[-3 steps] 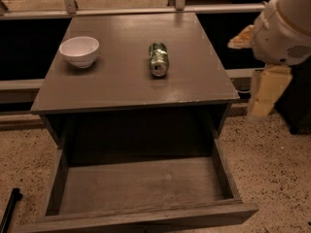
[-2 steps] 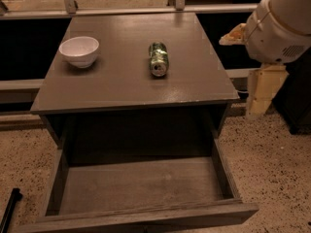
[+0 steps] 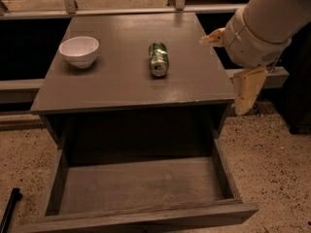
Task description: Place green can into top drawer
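Hovering gripper (image 3: 222, 75) beside cabinet top (image 3: 121, 84)

We see that the gripper (image 3: 222, 76) has slid leftward from beyond the cabinet's right side. Its upper finger (image 3: 212, 38) now crosses the right edge of the cabinet top (image 3: 121, 81), nearer the green can (image 3: 158, 59) yet well apart from it. Its lower finger (image 3: 247, 92) hangs just beside the right front corner. The white arm (image 3: 272, 18) fills more of the upper right.

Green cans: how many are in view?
1. The green can lies on its side on the cabinet top, right of the white bowl; the open top drawer holds none. The hand hovers open at the cabinet's right edge.
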`<state>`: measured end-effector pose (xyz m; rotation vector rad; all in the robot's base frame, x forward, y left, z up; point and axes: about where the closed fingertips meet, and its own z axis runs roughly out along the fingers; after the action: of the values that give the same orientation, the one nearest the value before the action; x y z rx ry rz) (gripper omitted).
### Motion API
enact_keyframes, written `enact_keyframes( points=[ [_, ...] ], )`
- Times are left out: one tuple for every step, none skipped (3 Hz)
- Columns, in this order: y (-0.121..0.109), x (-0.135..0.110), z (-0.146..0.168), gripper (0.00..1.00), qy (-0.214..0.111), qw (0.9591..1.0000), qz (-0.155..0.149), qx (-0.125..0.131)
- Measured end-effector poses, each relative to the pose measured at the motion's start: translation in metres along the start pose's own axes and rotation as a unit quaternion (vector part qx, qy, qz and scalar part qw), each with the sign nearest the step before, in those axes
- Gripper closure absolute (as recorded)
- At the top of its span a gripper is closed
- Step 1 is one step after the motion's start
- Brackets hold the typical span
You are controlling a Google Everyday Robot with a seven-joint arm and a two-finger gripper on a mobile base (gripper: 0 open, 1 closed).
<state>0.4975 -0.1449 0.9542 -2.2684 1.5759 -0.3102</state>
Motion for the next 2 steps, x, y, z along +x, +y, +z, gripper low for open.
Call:
enact_keyframes(
  points=[
    [-0.022, -0.018, 0.018, 0.0, -0.002, 0.9924, -0.105, 0.063],
    [-0.042, -0.022, 0.013, 0.0, 0.005, 0.9838, -0.147, 0.103]
  ],
)
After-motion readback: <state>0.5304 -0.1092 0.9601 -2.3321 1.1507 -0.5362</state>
